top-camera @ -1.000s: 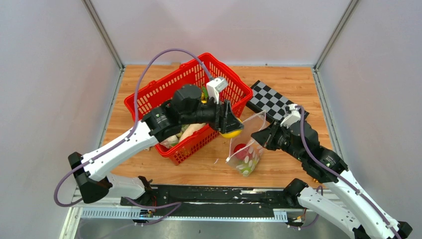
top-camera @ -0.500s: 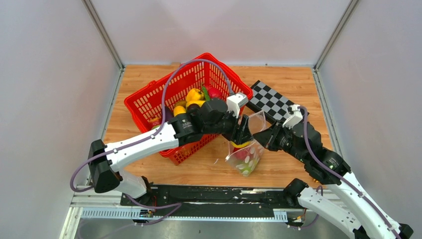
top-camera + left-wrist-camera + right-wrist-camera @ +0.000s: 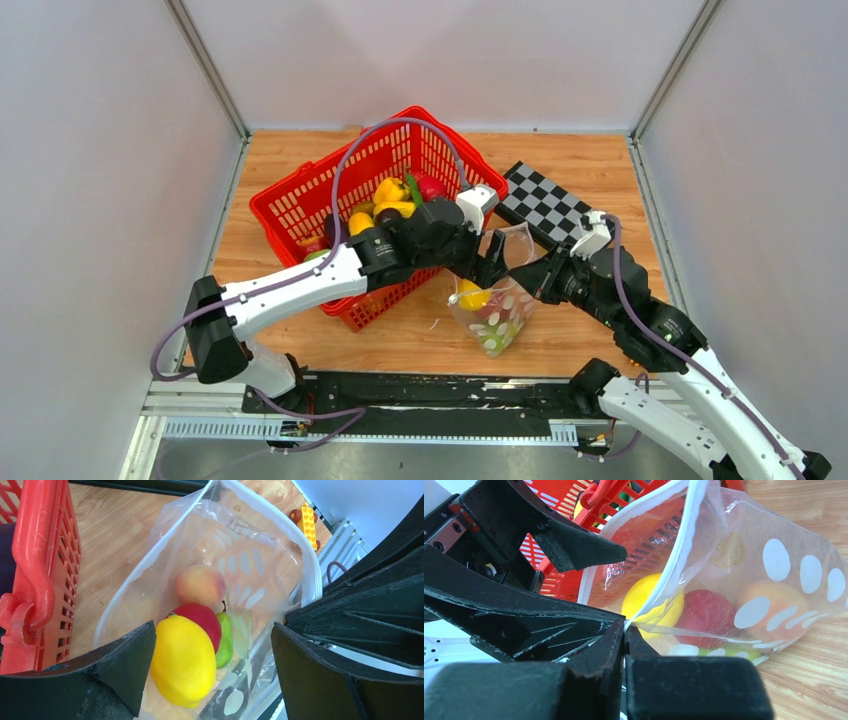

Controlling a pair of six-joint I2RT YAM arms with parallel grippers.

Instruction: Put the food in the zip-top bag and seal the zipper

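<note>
The zip-top bag stands open on the table right of the basket. My left gripper is open, right over the bag's mouth. In the left wrist view its jaws stand wide apart around a yellow lemon, which lies loose in the bag with a red fruit, a peach and a green piece. My right gripper is shut on the bag's mouth edge; the right wrist view shows the white zipper strip pinched between its jaws. More food lies in the basket.
A red plastic basket stands at the left, close against the bag, under the left arm. A black-and-white checkerboard lies behind the bag. A small yellow toy block lies on the table near the front edge.
My left arm carried the lemon from the basket over to the bag, then opened. The lemon now lies inside the bag. The right gripper kept its hold on the bag edge.
</note>
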